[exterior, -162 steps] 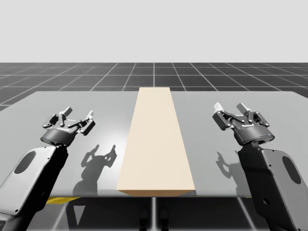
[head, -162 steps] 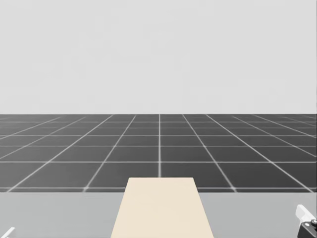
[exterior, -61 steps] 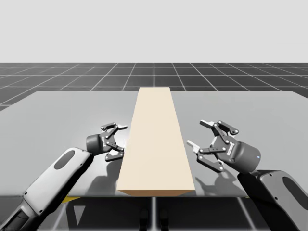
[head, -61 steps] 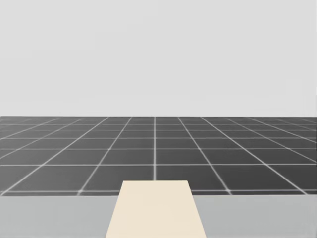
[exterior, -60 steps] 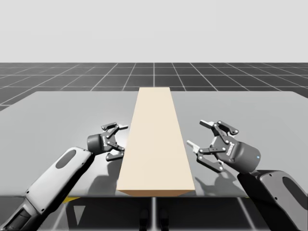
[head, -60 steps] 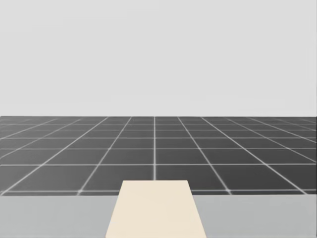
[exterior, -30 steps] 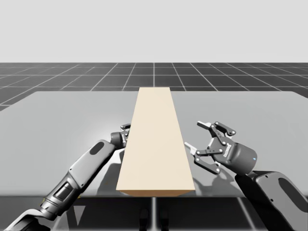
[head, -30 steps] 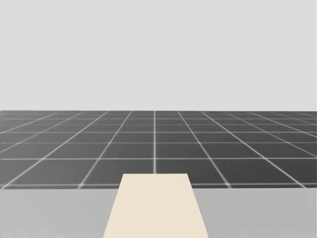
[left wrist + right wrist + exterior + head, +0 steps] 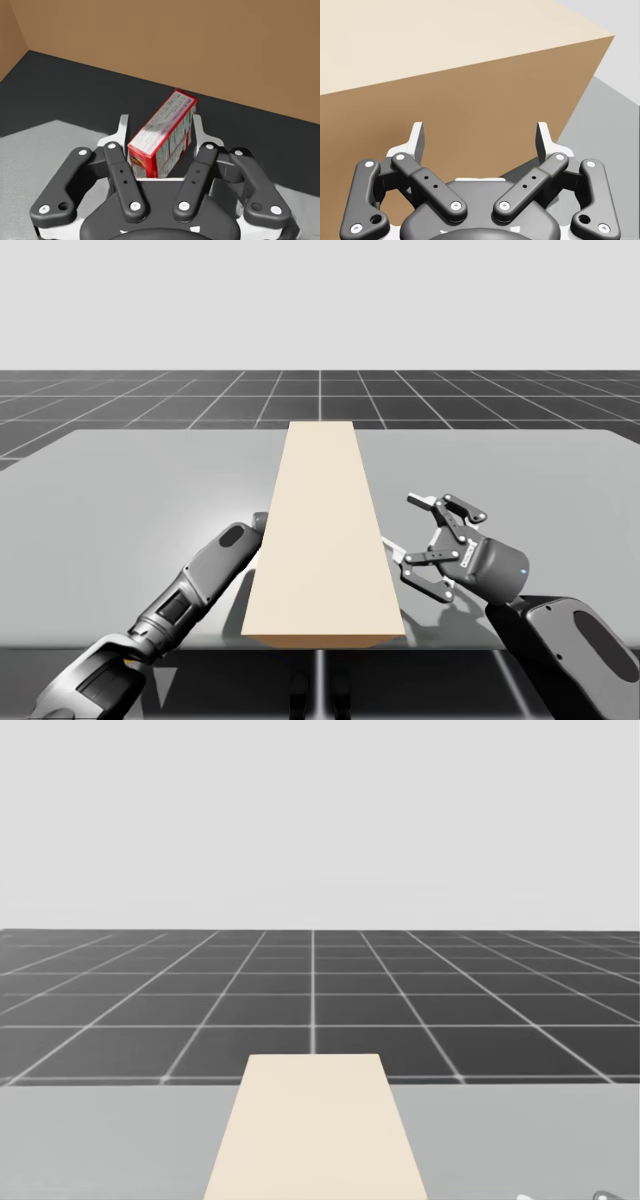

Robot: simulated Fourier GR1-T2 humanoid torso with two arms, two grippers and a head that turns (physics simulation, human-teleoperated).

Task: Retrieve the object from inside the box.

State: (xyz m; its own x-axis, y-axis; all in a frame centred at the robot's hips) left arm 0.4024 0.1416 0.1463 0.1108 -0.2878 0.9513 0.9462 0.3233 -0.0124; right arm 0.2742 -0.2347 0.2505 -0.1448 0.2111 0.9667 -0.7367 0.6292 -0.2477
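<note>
Left tool clenched on the red box, inside the tan cardboard box at centre frame, its brown wall just ahead. Right tool released, facing that carton's outer side, lower right, above the grey table

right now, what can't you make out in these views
red box: far end and underside, left wrist view, hidden by its own bulk.
tan box interior: high and head views, its top covers it.
left arm beyond the wrist: high view, tan box's side hides it.
tan box's near end: head view, bottom edge cuts it off.
</note>
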